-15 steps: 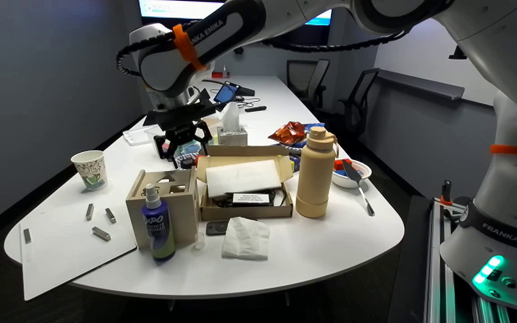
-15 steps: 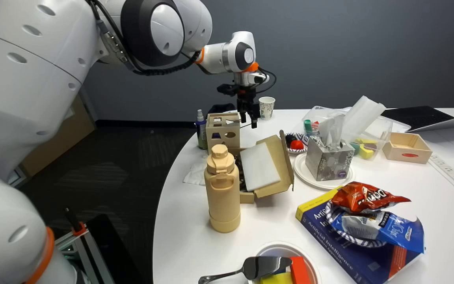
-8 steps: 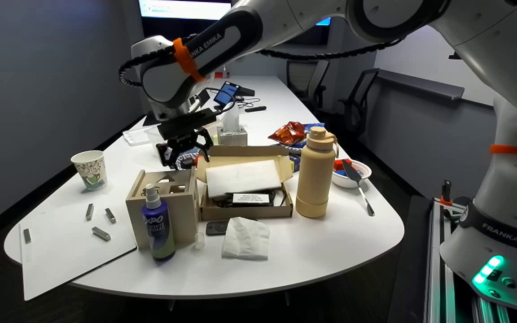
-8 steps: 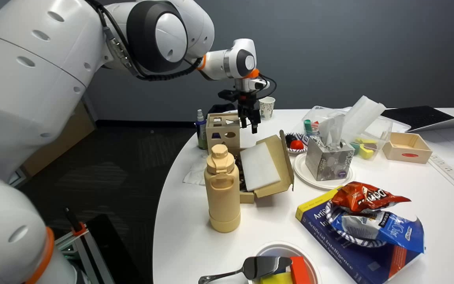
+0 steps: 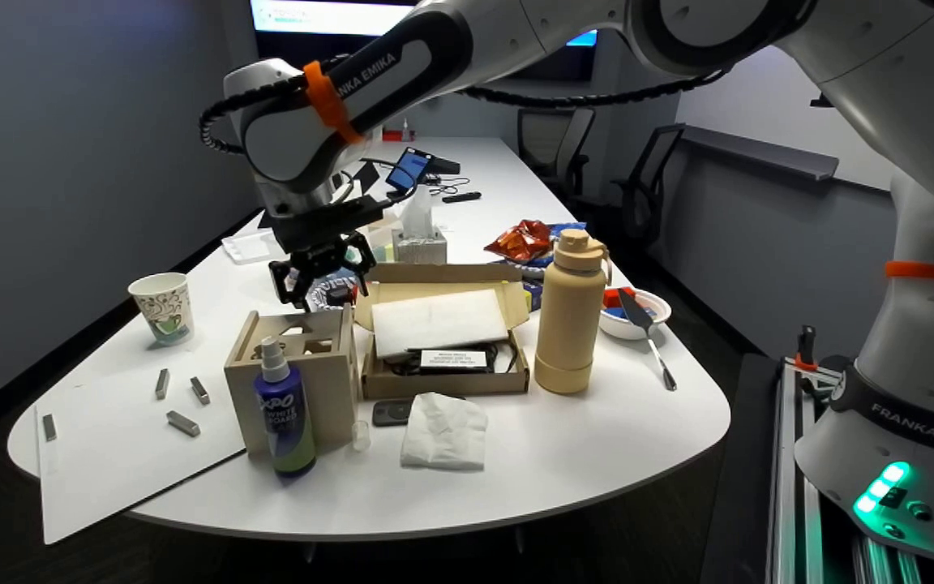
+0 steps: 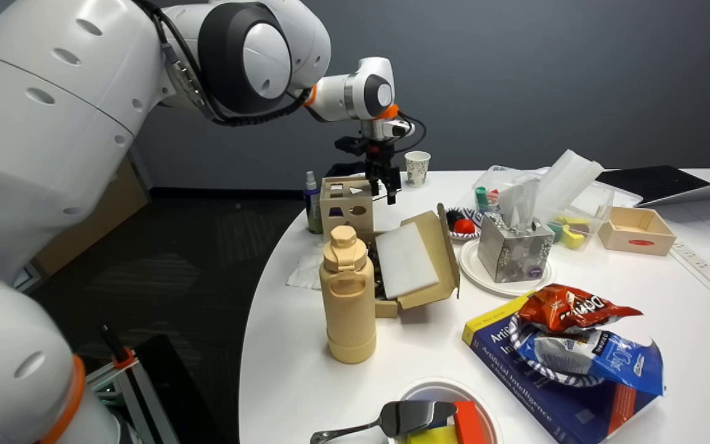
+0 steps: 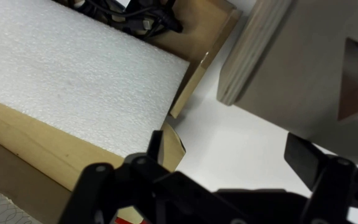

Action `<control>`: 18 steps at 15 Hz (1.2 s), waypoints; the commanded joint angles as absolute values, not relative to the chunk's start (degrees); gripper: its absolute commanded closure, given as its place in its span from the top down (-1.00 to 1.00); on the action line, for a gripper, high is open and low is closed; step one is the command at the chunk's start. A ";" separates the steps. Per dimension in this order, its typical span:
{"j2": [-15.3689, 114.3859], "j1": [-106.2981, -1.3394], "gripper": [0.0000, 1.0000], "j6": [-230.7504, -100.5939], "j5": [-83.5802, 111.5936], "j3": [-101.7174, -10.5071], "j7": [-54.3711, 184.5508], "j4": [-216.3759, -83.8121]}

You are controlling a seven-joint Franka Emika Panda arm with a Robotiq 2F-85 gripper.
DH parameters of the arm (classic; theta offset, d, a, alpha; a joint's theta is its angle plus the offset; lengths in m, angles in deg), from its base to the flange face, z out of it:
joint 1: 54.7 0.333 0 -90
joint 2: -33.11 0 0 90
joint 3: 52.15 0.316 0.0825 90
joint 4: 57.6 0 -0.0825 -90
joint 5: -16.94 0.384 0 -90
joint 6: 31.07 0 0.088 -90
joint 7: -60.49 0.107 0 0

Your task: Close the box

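The cardboard box (image 5: 487, 383) stands open on the table, its lid (image 5: 447, 273) tilted back, in both exterior views (image 6: 438, 259). A white foam sheet (image 5: 439, 322) leans across the lid and the tray. A black adapter and cables (image 5: 452, 359) lie in the tray. In the wrist view the lid (image 7: 23, 132), foam sheet (image 7: 82, 77) and tray (image 7: 197, 18) fill the left side. My gripper (image 7: 224, 146) is open and empty beside the box's side flap. It is behind the wooden shape box in an exterior view (image 5: 334, 298). It also shows in an exterior view (image 6: 383, 196).
The wooden shape box (image 5: 329, 405) stands close beside the cardboard box; one fingertip is at its edge. A spray bottle (image 5: 289, 422) stands by it. A tan water bottle (image 5: 571, 316) stands at the cardboard box's other side. A tissue box (image 6: 509, 253) is behind the lid.
My open gripper has come down, then moved sideways away from the cardboard box toward the wooden shape box. The wooden box and spray bottle have shifted slightly the same way. The cardboard box has not moved.
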State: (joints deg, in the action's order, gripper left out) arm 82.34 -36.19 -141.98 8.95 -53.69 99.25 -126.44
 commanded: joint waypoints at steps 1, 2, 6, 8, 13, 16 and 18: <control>83.26 -36.33 1.00 -139.29 10.09 -52.80 97.12 -123.84; 83.23 -36.34 1.00 -139.12 10.18 -52.70 96.75 -123.86; 82.79 -35.83 1.00 -139.11 9.61 -53.11 97.25 -124.03; 82.01 -35.56 1.00 -139.96 9.05 -53.66 98.14 -124.47; 78.59 -36.71 1.00 -140.06 10.21 -52.92 96.45 -125.09; 76.16 -37.72 1.00 -140.48 11.60 -52.01 94.68 -126.06; 74.87 -38.06 1.00 -140.92 12.37 -51.60 93.53 -126.65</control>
State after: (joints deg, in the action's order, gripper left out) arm 77.72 -36.91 -140.96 10.32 -52.90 96.00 -125.02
